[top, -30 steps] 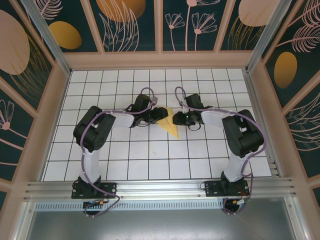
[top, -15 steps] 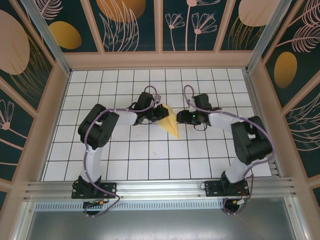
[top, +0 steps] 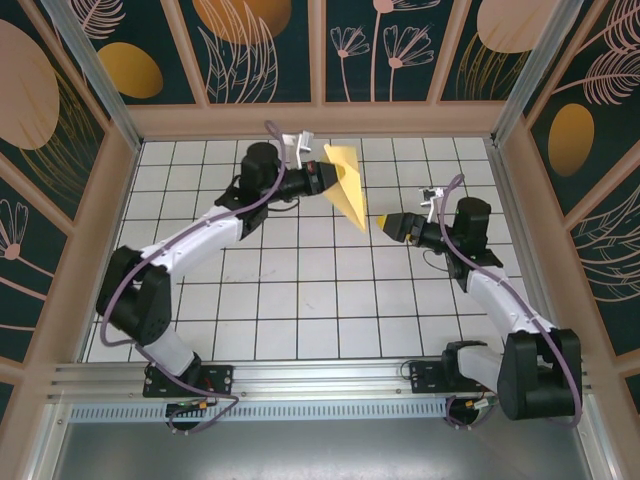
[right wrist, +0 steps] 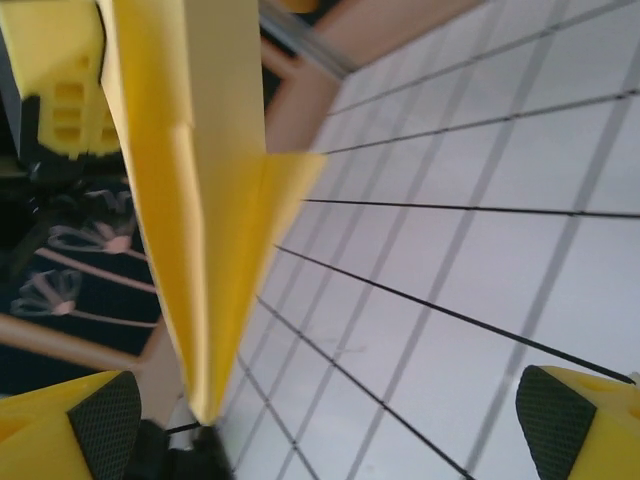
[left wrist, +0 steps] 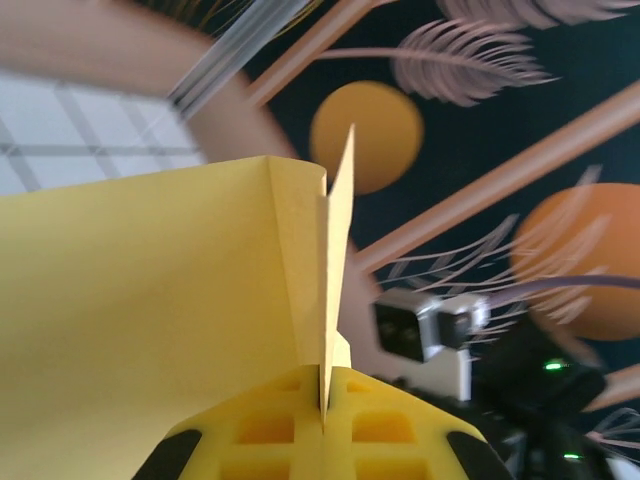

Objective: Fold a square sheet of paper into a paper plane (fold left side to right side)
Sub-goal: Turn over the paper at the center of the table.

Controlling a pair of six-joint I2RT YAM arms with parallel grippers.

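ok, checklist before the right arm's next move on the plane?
1. Left gripper shut on paper plane: ok.
2. Plane lifted off the tiled table: ok, going by the wrist views.
3. Right gripper open: ok, pads wide apart.
4. Right gripper not touching the plane: ok, though the plane's tip is close.
5. Folds crisp, wings even: cannot tell.

A desk [top: 300, 300] of white tiles with dark grid lines filled the middle of the top view, bordered by a pale wooden frame [top: 320, 120]. Dark teal wall panels [top: 270, 80] with pale leaf drawings rose behind it, with an orange oval [top: 130, 70] at upper left. A ribbed aluminium rail [top: 320, 375] ran along the bottom.
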